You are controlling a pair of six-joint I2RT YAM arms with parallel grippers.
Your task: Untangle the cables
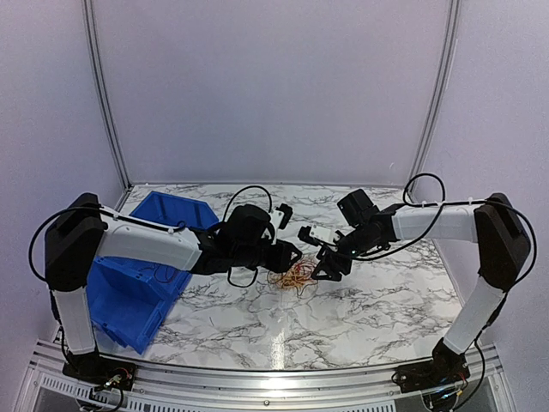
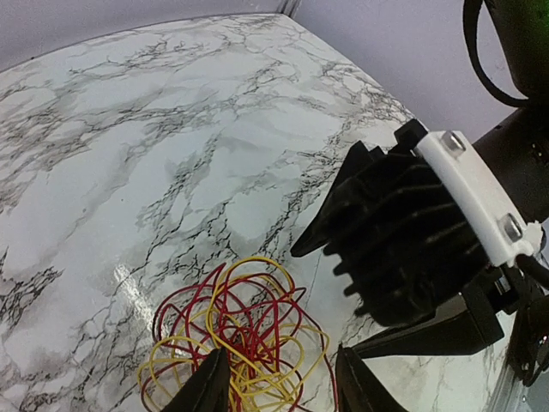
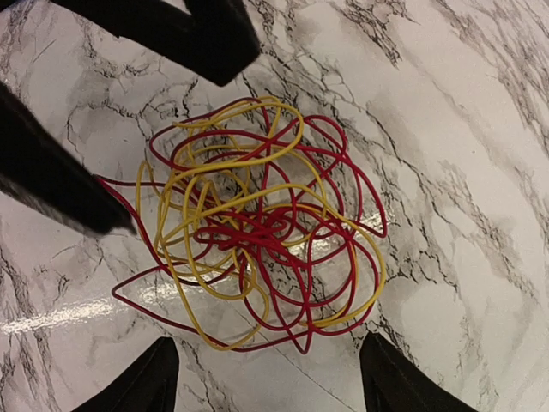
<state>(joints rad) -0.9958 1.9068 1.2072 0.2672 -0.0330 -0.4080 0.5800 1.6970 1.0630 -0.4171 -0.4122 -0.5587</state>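
The cables (image 1: 296,276) are one loose tangle of thin red and yellow wires lying on the marble table. My left gripper (image 1: 292,258) is open just left of and above the tangle; in the left wrist view its gripper (image 2: 283,384) straddles the near part of the wires (image 2: 244,335). My right gripper (image 1: 326,268) is open at the tangle's right edge. In the right wrist view the wires (image 3: 257,227) lie just ahead of that gripper (image 3: 270,378), apart from its fingertips. Neither gripper holds a wire.
Blue bins (image 1: 137,275) stand at the table's left side, partly under my left arm. The right gripper's black and white body (image 2: 420,232) is close to the left one. The table's front edge (image 1: 274,360) runs below.
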